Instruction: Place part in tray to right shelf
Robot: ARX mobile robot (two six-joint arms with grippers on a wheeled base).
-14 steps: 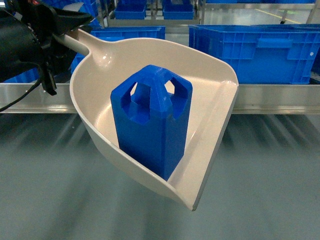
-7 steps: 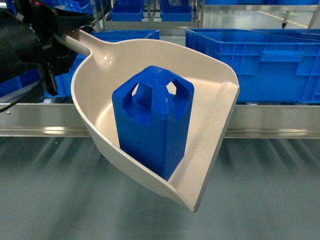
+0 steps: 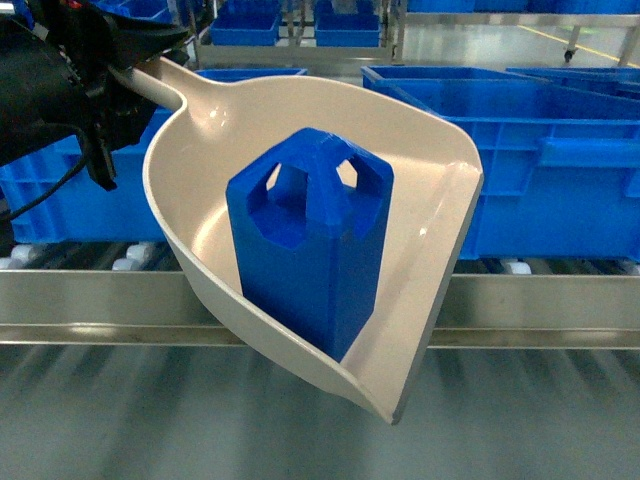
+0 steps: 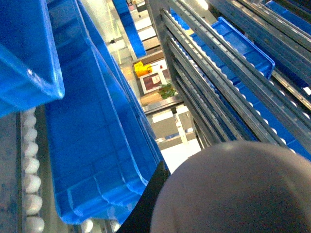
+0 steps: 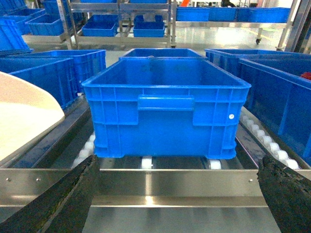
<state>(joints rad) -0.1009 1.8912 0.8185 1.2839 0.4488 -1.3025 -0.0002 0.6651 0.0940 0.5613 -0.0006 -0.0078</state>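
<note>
The blue part (image 3: 305,250) stands upright inside the beige tray (image 3: 432,262), which is held in the air in front of the right shelf's steel front rail (image 3: 545,310). My left gripper (image 3: 138,62) is shut on the tray's handle at the upper left. In the left wrist view the tray's rounded back (image 4: 238,191) fills the lower right beside one black finger (image 4: 148,204). My right gripper (image 5: 177,196) is open with nothing between its fingers, facing the shelf rail (image 5: 175,180). The tray's edge (image 5: 22,116) shows at the left of that view. The right gripper is out of the head view.
Large blue crates (image 3: 545,160) sit on the white rollers (image 3: 515,267) just behind the rail; one crate (image 5: 167,109) is straight ahead of my right gripper. More crates (image 5: 279,92) stand to either side, and further racks with crates (image 5: 146,24) stand behind.
The shelf rail has dropped lower in the head view and the crates have grown larger, so I am closer to the shelf. Tray and part keep their place in view.
</note>
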